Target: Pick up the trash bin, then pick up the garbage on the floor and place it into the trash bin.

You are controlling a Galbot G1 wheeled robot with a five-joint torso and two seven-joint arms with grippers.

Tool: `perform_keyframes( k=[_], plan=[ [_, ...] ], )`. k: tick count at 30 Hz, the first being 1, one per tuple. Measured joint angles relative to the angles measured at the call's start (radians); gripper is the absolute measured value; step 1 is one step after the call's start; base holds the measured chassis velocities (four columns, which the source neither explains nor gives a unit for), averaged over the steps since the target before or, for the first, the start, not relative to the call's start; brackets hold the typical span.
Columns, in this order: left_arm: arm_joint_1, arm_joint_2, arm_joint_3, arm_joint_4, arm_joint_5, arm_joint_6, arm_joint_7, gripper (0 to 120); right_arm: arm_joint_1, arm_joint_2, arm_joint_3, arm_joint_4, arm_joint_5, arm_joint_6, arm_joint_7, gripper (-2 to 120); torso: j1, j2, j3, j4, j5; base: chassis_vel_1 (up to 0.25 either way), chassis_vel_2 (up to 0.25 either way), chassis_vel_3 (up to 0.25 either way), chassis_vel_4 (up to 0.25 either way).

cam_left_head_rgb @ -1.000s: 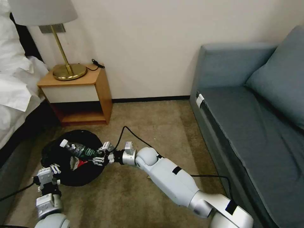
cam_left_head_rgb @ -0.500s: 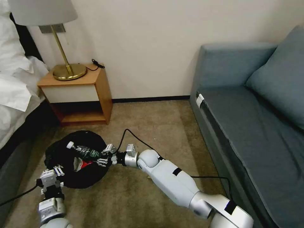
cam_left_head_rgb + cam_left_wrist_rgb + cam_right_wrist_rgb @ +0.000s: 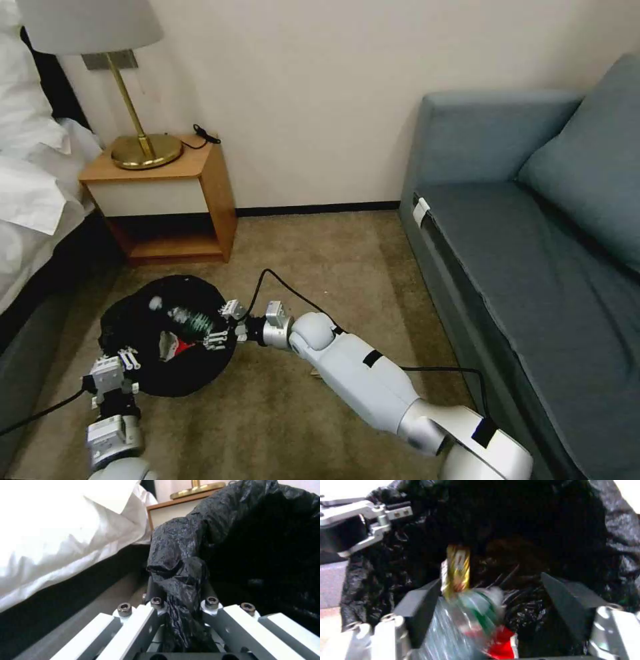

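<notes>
Head view: the trash bin (image 3: 143, 373) hangs above the carpet (image 3: 320, 260) near the nightstand (image 3: 167, 193), the left gripper (image 3: 127, 359) clenched on its black bag rim. The right gripper (image 3: 223, 323) hovers at the bin's opposite edge, fingers (image 3: 420, 610) spread apart. The clear bottle (image 3: 190, 318) is falling in; inside lie a gold wrapper (image 3: 456, 567) and a red-and-white wrapper (image 3: 172, 345)

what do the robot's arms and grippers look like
Both arms are glossy white shells with silver metal joints. The right arm carries two black rectangular patches and a black cable looping along it. The right gripper has white-framed fingers with dark pads. The left gripper has white slatted fingers with bolt heads, and a black cable trails from its wrist.
</notes>
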Motion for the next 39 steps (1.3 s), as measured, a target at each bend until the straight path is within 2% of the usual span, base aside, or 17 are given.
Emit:
perform_keyframes(
  k=[4, 8, 11, 14, 18, 22, 25, 32, 39],
  plan=[
    [-0.007, 0.005, -0.001, 0.015, -0.003, 0.0, 0.0, 7, -0.001, 0.0, -0.002, 0.022, -0.002, 0.002, 0.0, 98, 0.0, 0.0, 0.0, -0.0001, 0.0, 0.0, 0.0, 0.0, 0.0],
    [-0.013, 0.012, -0.006, 0.028, -0.006, -0.002, -0.001, 7, 0.004, -0.018, -0.012, 0.055, -0.007, 0.001, -0.015, 100, 0.0, 0.0, 0.0, 0.0004, 0.0002, 0.0, 0.0, 0.0, 0.0],
    [-0.016, 0.017, -0.012, 0.034, -0.012, -0.003, -0.002, 7, 0.012, -0.061, -0.015, 0.078, -0.026, -0.008, -0.069, 100, 0.0, 0.0, 0.0, 0.0003, 0.0002, 0.0, 0.0, 0.0, 0.0],
    [-0.019, 0.021, -0.017, 0.036, -0.021, -0.005, -0.003, 7, 0.024, -0.144, -0.014, 0.099, -0.07, -0.012, -0.153, 100, 0.0, 0.0, 0.0, -0.0002, 0.0003, 0.0, 0.0, 0.0, 0.0],
    [-0.019, 0.022, -0.018, 0.039, -0.023, -0.009, -0.003, 7, 0.027, -0.213, -0.006, 0.096, -0.103, -0.007, -0.185, 100, 0.0, 0.0, 0.0, -0.0002, 0.0003, 0.0, 0.0, 0.0, 0.0],
    [-0.021, 0.025, -0.018, 0.043, -0.023, -0.01, -0.004, 7, 0.021, -0.251, 0.034, 0.053, -0.185, -0.005, -0.263, 100, 0.0, 0.0, 0.0, -0.0001, 0.0003, 0.0, 0.0, 0.0, 0.0],
    [-0.026, 0.027, -0.017, 0.043, -0.024, -0.01, -0.004, 7, 0.007, -0.281, 0.075, -0.009, -0.297, 0.007, -0.32, 100, 0.0, 0.0, 0.0, -0.0002, 0.0003, 0.0, 0.0, 0.0, 0.0],
    [-0.031, 0.023, -0.012, 0.052, -0.022, -0.01, -0.005, 7, -0.027, -0.304, 0.148, -0.085, -0.41, 0.032, -0.369, 100, 0.0, 0.0, 0.0, -0.0001, 0.0003, 0.0, 0.0, 0.0, 0.0],
    [-0.028, 0.018, -0.009, 0.057, -0.015, -0.013, -0.005, 7, -0.038, -0.297, 0.198, -0.176, -0.483, 0.071, -0.355, 100, 0.0, 0.0, 0.0, 0.0, 0.0002, 0.0, 0.0, 0.0, 0.0]
  ],
)
